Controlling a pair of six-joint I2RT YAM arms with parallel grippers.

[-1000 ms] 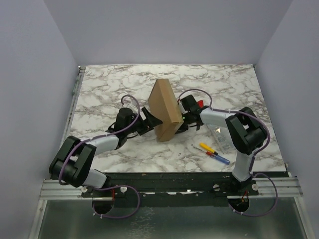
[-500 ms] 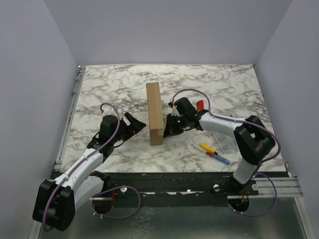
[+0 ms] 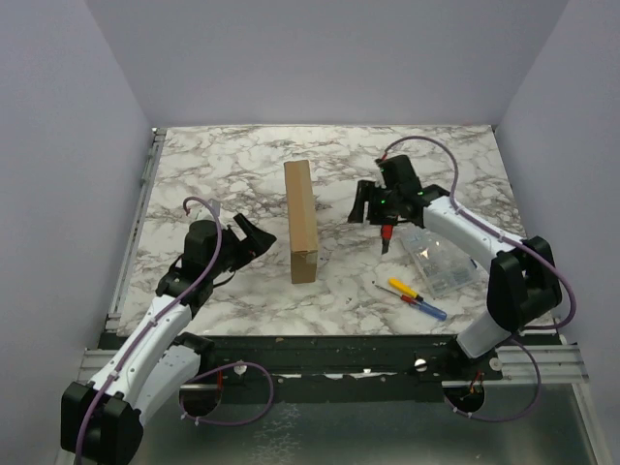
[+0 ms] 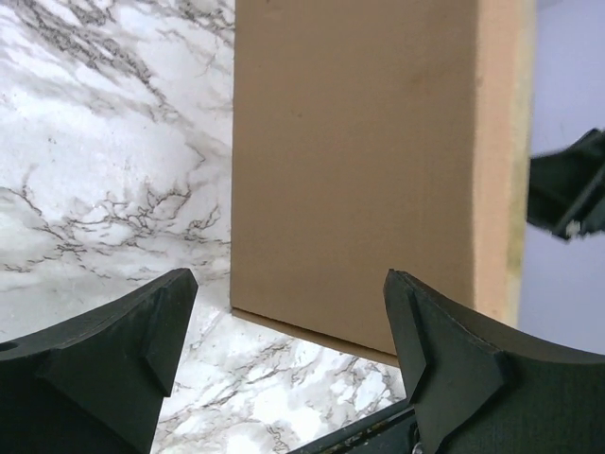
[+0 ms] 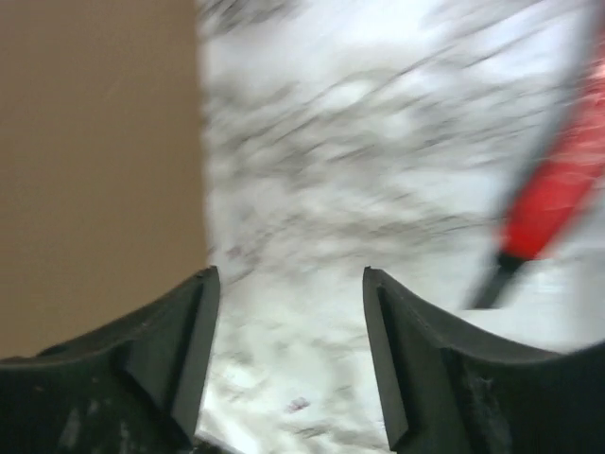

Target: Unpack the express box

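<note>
**Item 1: express box** point(image 3: 300, 221). Brown cardboard, standing on one long narrow edge at the middle of the marble table point(image 3: 213, 165). Its long axis runs 12 to 6 o'clock. It is shut, so the contents are hidden. The left wrist view shows a plain broad face point(image 4: 359, 170) with the far edge cut off. The right wrist view shows a blurred brown slab point(image 5: 95, 170) at 9 o'clock.

**Item 2: clear plastic case** point(image 3: 441, 262). Lies flat at 4 o'clock from the box, well apart from it. It has compartments, but what they hold is too small to make out.

**Item 3: loose pieces.** A red-handled tool point(image 3: 387, 232) lies between the box and the case, and is smeared in the right wrist view point(image 5: 558, 189). A yellow pen point(image 3: 405, 289) and a blue-and-red screwdriver point(image 3: 426, 308) lie at 7 o'clock from the case.

**Item 4: left gripper** point(image 3: 254, 235). At 8 o'clock from the box and clear of it. The jaws are spread and hold nothing point(image 4: 288, 284).

**Item 5: right gripper** point(image 3: 366, 205). At 3 o'clock from the box and apart from it. The jaws are parted and empty point(image 5: 288, 279).
</note>
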